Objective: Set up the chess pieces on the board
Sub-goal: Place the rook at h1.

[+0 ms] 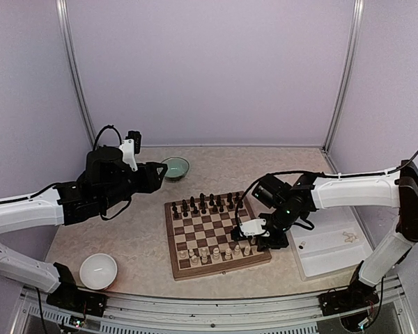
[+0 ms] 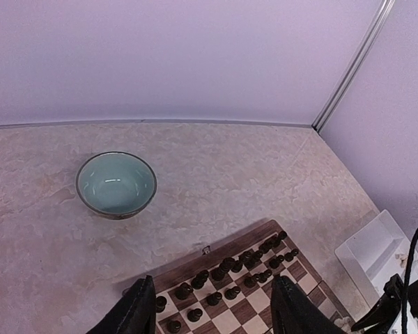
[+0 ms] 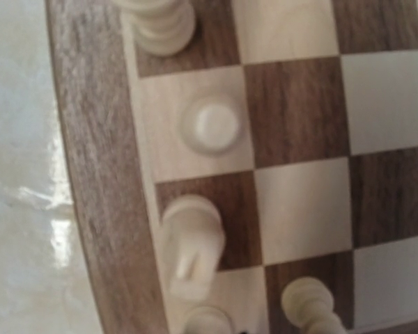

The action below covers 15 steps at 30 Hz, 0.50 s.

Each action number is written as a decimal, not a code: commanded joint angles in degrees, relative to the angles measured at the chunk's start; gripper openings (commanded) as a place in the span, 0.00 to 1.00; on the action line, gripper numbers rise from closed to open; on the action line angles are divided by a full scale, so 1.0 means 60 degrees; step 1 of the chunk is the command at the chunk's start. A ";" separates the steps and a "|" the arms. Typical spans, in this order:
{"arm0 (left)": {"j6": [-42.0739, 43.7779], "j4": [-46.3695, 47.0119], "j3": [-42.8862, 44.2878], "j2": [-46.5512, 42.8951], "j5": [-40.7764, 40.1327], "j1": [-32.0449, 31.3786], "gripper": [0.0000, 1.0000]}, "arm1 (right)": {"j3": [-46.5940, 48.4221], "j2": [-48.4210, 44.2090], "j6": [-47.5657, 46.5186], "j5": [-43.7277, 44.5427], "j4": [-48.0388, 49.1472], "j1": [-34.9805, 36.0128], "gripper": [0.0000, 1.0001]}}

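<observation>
Left pincer (image 2: 214,282): up high over the table (image 1: 125,229). Two black fingers (image 2: 136,309) wide apart, nothing in the gap. Open and holding nothing.

Out in front of the left pincer, well apart from it: a green bowl (image 2: 116,184) on the table. Right below its fingers: the far side of the board (image 1: 223,268), with dark chess pieces (image 2: 226,268) standing there in rows. Far off to its right: a corner of the white tray (image 2: 373,250).

Right pincer (image 1: 254,236): down low over the near right corner of the board. Open or shut? Cannot tell. No fingers to see in its own camera, and too small and dark from above. Nothing seen held in it.

Right under the right pincer: cream chess pieces (image 3: 210,124) on the squares next to the board's brown edge. One with a round top, standing straight on a pale square, seen from above. Next to it, on a dark square, a taller one with a cut in its head. More cream ones at the edges of that view, cut off and blurry.

From the top camera: cream pieces along the side of the board nearest the arms, under the right pincer and to its left. Dark pieces on the far side, past the pincer.

Just to the right of the right pincer, beside the board: the white tray, with a few tiny pale bits in it, too small to tell.

Well behind the left pincer, near the left arm's base: a white bowl (image 1: 98,270).
</observation>
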 commanded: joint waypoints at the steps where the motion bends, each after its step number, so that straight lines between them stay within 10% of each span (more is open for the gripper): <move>1: -0.0041 0.0165 -0.0072 0.0044 0.0125 0.0091 0.56 | 0.0230 -0.0002 0.0089 0.0045 0.0099 0.0160 0.26; 15: 0.0148 -0.0258 0.1108 0.0557 0.1454 0.0084 0.58 | 0.0322 -0.2339 -0.0008 -0.0400 -0.1096 -0.1292 0.36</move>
